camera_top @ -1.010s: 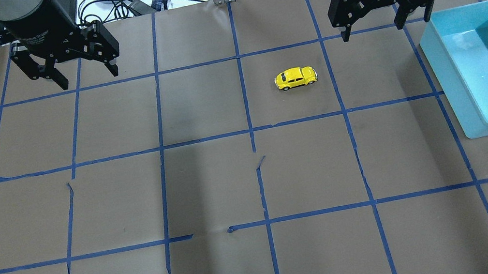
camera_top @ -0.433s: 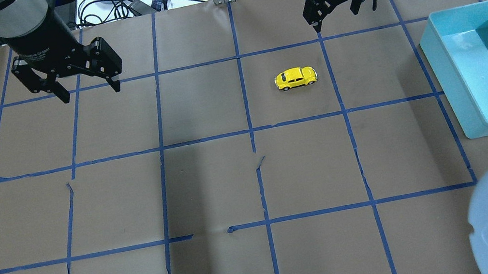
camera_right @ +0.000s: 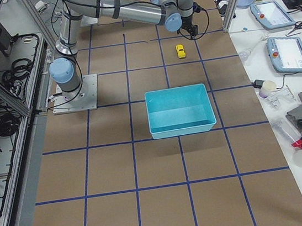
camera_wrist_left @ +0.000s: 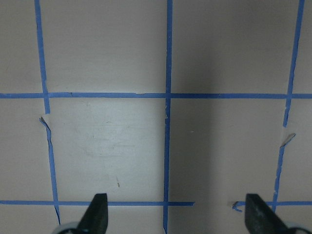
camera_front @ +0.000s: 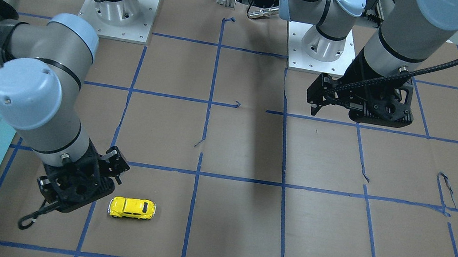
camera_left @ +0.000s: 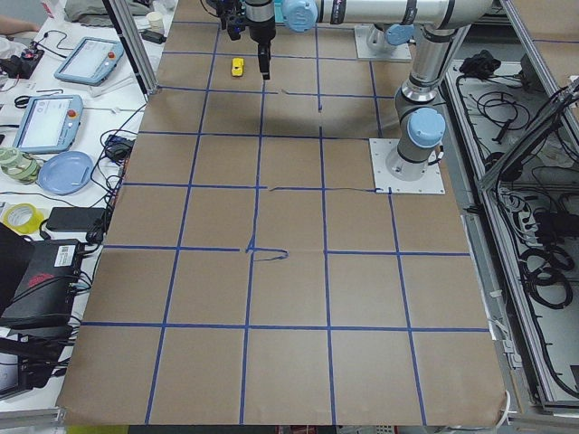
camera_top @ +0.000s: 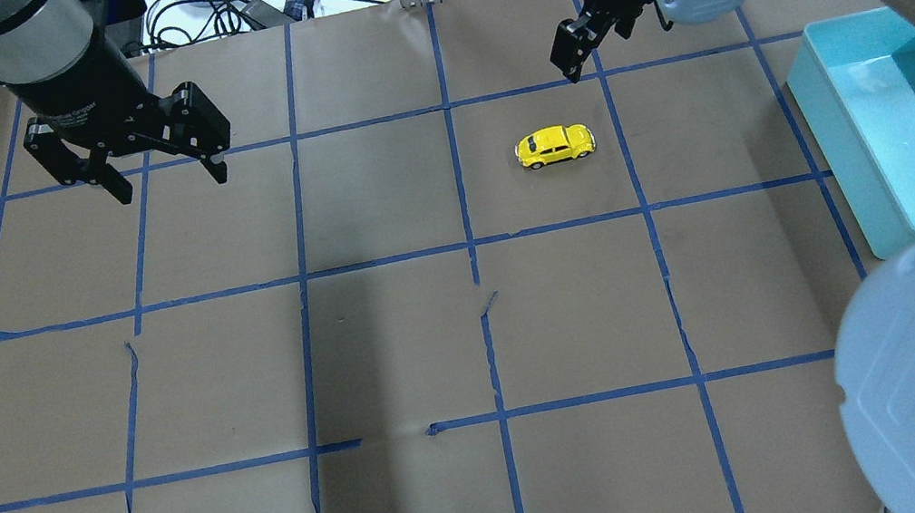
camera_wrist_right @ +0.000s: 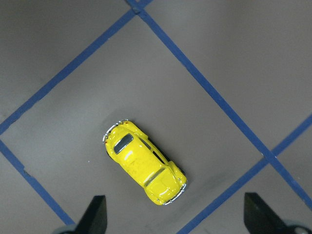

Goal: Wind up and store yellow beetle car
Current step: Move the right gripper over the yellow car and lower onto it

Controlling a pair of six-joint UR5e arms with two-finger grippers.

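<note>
Jaws wide on both sides, and we can see it plainly: the right gripper [camera_wrist_right: 176, 215] has its two dark fingertips [camera_wrist_right: 96, 214] spread to the edges of its wrist view. The yellow beetle car [camera_wrist_right: 145, 168] lies in the gap ahead of them, untouched. The car sits on its wheels, turned at a slant to the line between those fingertips, with its dark rear window and silvery bumpers showing.

From overhead, we find the car inside one square of the blue tape grid [camera_top: 462, 201] on the brown paper table cover [camera_top: 399, 348], clear of every tape line. The right gripper hangs near the car, above the table, with open space between them.

Over to the left gripper [camera_top: 170, 181]: its jaws are just as wide and it holds nothing. It is well apart from the car on the robot's left, and its wrist view shows only paper and tape.

On the car's other side, toward the robot's right, we have the teal bin [camera_top: 841, 159], well apart from the car, open side up.
</note>
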